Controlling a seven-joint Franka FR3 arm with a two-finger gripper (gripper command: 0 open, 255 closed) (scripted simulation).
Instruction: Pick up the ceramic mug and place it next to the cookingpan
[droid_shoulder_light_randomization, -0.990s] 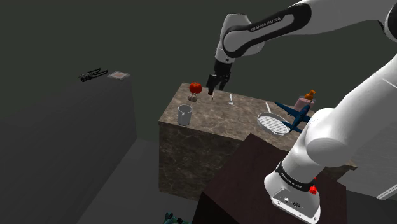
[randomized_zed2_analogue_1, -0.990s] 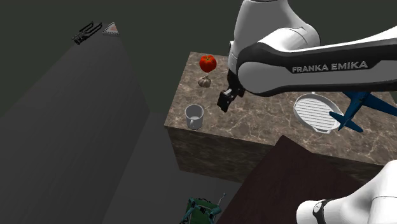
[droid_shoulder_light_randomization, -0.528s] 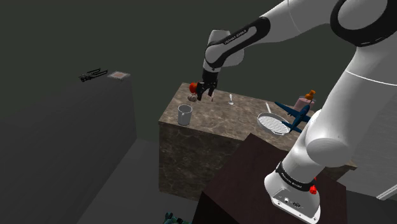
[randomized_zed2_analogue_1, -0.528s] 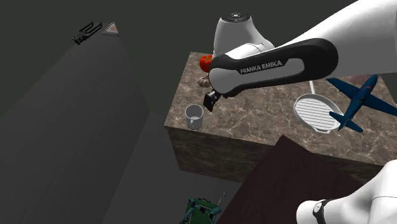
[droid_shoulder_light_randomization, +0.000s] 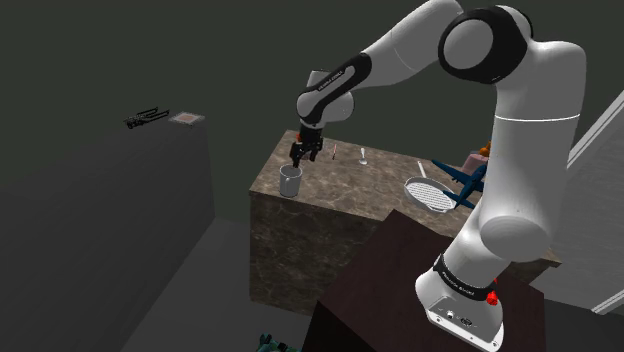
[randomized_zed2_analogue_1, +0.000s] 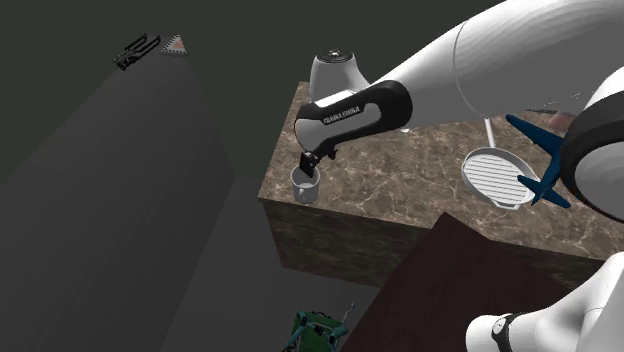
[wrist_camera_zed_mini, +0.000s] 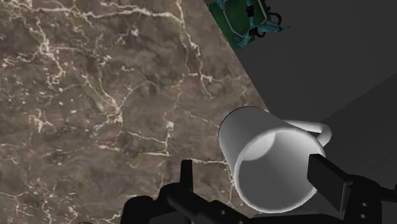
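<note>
Standing upright near a corner of the brown marbled tabletop (droid_shoulder_light_randomization: 350, 182) (randomized_zed2_analogue_1: 400, 185) (wrist_camera_zed_mini: 95, 95), the mug (droid_shoulder_light_randomization: 290, 181) (randomized_zed2_analogue_1: 305, 186) (wrist_camera_zed_mini: 267, 159) is plain grey-white and has nothing inside. In the shoulder view it sits at the left end of the tabletop, close to the edge. In the wrist view its handle (wrist_camera_zed_mini: 320, 131) points out past that edge, over the dark floor.

The white arm reaches across, and the black claw (droid_shoulder_light_randomization: 303, 156) (randomized_zed2_analogue_1: 307, 162) (wrist_camera_zed_mini: 261, 173) hangs just above the mug, pointing down at its open mouth. The claw is spread. In the wrist view one of its fingers (wrist_camera_zed_mini: 331, 179) crosses the mug's rim and the other stands apart from the mug's wall, so the mug is not held.

The white ribbed pan (droid_shoulder_light_randomization: 430, 193) (randomized_zed2_analogue_1: 495, 176) lies at the other end of the same tabletop, well apart from the mug. A blue toy airplane (droid_shoulder_light_randomization: 462, 180) (randomized_zed2_analogue_1: 555, 165) is just beside the pan.

On the floor under the tabletop's corner lies a green object (randomized_zed2_analogue_1: 318, 330) (wrist_camera_zed_mini: 248, 19); I cannot tell what it is.
</note>
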